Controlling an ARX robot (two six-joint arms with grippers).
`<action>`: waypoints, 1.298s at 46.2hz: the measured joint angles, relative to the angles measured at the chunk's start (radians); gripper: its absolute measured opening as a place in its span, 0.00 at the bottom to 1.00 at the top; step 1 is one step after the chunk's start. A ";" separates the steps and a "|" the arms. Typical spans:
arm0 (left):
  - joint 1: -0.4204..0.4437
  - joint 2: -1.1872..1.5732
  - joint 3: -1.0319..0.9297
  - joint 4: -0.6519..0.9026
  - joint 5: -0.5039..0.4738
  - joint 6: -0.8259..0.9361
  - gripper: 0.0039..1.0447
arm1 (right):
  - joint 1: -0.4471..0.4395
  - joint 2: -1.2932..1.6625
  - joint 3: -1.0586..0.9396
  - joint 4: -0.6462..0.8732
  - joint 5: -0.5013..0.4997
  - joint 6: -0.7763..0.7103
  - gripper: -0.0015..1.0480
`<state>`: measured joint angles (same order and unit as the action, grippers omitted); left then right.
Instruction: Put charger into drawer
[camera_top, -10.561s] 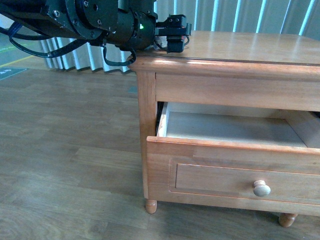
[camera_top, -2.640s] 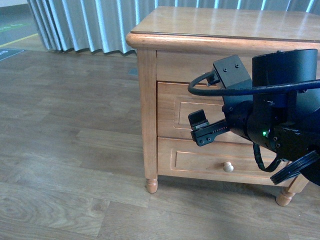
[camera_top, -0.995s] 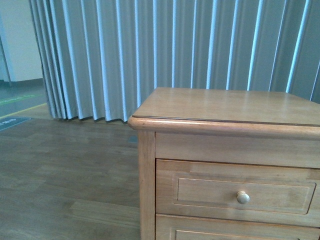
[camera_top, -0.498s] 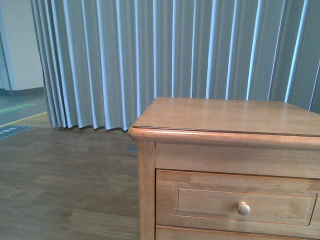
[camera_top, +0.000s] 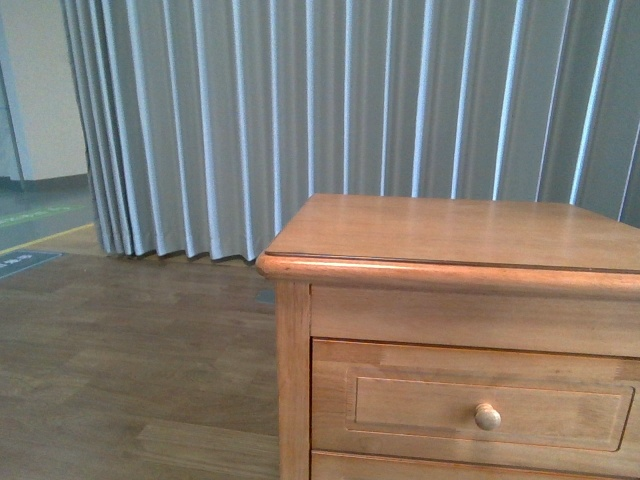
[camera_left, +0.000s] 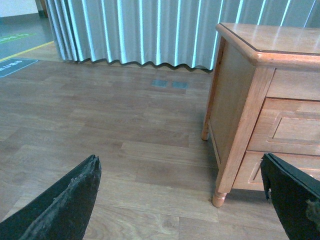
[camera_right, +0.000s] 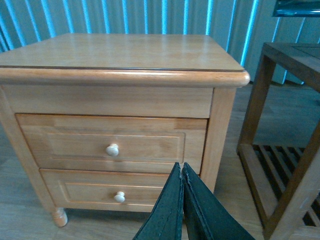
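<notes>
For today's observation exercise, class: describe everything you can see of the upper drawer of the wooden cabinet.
The upper drawer is light-brown wood with a recessed rectangular panel and one small round pale knob at its centre. It is fully shut, flush with the cabinet front, directly above the shallower lower drawer. Neither gripper touches it; its inside is hidden.

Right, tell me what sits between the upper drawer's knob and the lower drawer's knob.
Only wood, seen in the right wrist view: below the upper knob come the drawer front, the seam between the two shut drawers, then the lower drawer front down to the lower knob.
</notes>
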<state>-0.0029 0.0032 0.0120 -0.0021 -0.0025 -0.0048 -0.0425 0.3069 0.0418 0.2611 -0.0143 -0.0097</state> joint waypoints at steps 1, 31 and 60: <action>0.000 0.000 0.000 0.000 0.000 0.000 0.94 | 0.015 -0.007 -0.002 -0.005 0.005 0.000 0.02; 0.000 0.000 0.000 0.000 -0.001 0.000 0.94 | 0.039 -0.301 -0.036 -0.260 0.013 0.000 0.02; 0.000 0.000 0.000 0.000 0.000 0.000 0.94 | 0.039 -0.303 -0.036 -0.261 0.013 0.000 0.56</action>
<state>-0.0029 0.0032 0.0120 -0.0021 -0.0029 -0.0044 -0.0036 0.0044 0.0055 0.0006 -0.0017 -0.0101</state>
